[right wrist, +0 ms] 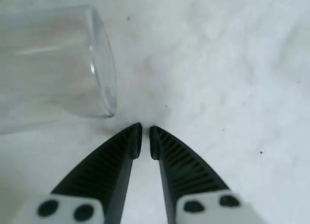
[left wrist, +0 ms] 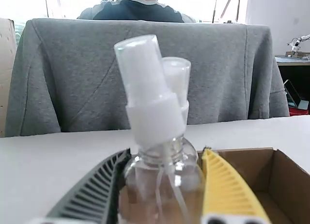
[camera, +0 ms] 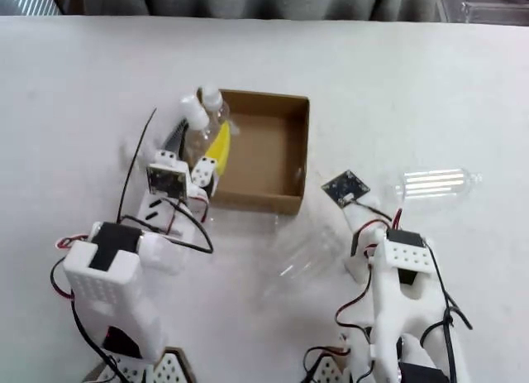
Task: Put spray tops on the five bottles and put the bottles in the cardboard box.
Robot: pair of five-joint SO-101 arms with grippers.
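While a bottle (left wrist: 155,185) with a white spray top (left wrist: 145,93) is clamped between the dark and yellow fingers of the left gripper (left wrist: 165,154), it is held roughly upright at the left wall of the cardboard box (camera: 273,151), near the far corner. Whether it is inside or outside cannot be told. A 2nd white top (left wrist: 177,74) is seen just behind the 1st. The right gripper (right wrist: 145,132) is pinched to a thin slit on nothing, tips just beside the base of a toppled bottle (right wrist: 53,64) on the table (right wrist: 232,64). A clear bottle (camera: 434,183) is seen lying right of the box; whether it is the same 1 cannot be told.
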